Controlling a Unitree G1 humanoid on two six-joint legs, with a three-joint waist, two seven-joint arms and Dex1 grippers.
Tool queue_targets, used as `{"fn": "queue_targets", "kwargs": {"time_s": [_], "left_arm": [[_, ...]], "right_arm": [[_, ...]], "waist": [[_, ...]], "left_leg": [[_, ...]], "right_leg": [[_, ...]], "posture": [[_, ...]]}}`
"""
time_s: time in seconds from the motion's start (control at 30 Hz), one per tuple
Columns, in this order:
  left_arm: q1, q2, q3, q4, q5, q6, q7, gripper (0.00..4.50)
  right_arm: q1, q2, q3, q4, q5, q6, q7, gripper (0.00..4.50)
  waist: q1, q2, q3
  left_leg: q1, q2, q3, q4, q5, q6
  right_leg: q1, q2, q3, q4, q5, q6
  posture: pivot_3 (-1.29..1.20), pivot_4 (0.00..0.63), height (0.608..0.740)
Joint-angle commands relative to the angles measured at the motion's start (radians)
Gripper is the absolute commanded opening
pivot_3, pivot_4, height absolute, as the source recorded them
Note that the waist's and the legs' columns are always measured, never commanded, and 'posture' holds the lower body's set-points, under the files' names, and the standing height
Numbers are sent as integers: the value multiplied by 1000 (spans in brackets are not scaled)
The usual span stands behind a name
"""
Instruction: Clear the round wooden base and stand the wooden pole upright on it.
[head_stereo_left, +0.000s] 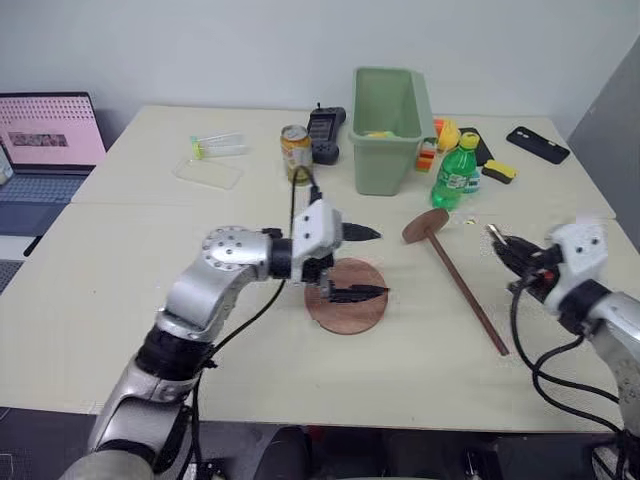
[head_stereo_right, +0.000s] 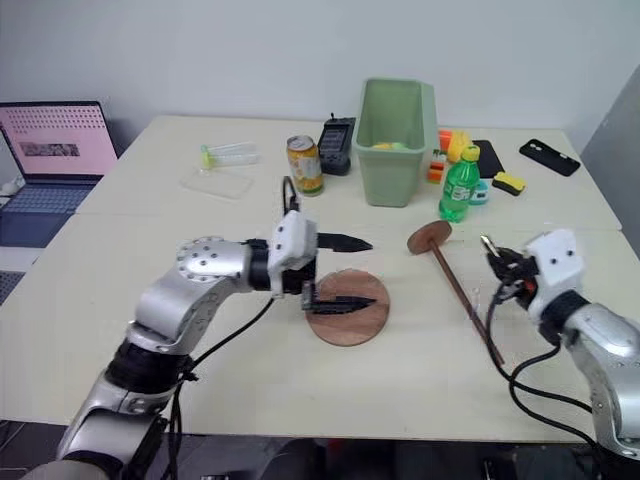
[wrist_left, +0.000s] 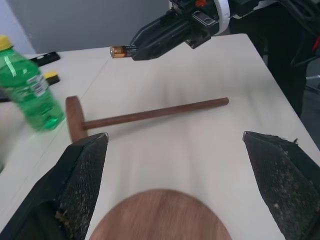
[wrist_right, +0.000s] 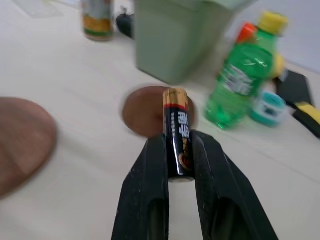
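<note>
**Holding a battery clear of the base**

Gripping a small black-and-gold cylindrical battery (wrist_right: 177, 131) between its two black fingers, the right gripper (wrist_right: 178, 150) hangs above the pale table (head_stereo_left: 120, 300) near its right edge, well apart from the round wooden base. The battery stands lengthwise between the fingers, its gold end poking out past the tips.

The flat reddish-brown round wooden base (head_stereo_left: 347, 297) lies on the table in front of the robot, with nothing resting on its visible surface. The left gripper (head_stereo_left: 362, 263) hovers over it, pointing to the right, its jaws spread wide and holding nothing.

The long dark-brown wooden pole (head_stereo_left: 466, 291) lies flat on the table just to the right of the base, not touching it. Its disc end (head_stereo_left: 425, 226) points away from the robot, near a green plastic bottle with a yellow cap (head_stereo_left: 457, 171).

Farther back stand a pale green rectangular plastic bin (head_stereo_left: 389, 126) and a yellow drinks can (head_stereo_left: 296, 152). An open laptop (head_stereo_left: 45, 150) sits off the table's far left corner.
</note>
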Motion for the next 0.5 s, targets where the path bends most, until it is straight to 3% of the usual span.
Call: {"fn": "queue_targets", "kwargs": {"time_s": [0.03,0.23,0.43,0.5], "left_arm": [[-101,-117,-79,88,73,-15,66,4500],[-166,-231,-124,165,133,-3,118,4500],[-163,-256,-151,161,163,5,115,4500],[-156,-249,-156,154,167,10,109,4500]], "right_arm": [[-6,-16,14,255,-82,-172,12,344],[-112,11,35,525,-108,-268,-22,344],[-132,12,30,577,-89,-261,-14,344],[-128,13,20,571,-83,-252,-23,1052]], "waist": [[-3,0,0],[-17,3,-1],[-8,3,-1],[-6,4,-1]], "left_leg": [[0,-1,0,0,0,0],[0,-2,2,0,0,0],[0,-2,1,0,0,0],[-1,-2,0,0,0,0]], "right_leg": [[0,-1,0,0,0,0],[-1,-1,4,0,0,0],[-2,-2,4,0,0,0],[-2,-2,3,0,0,0]], "posture": [[0,150,740],[0,150,740],[0,150,740],[0,150,740]]}}
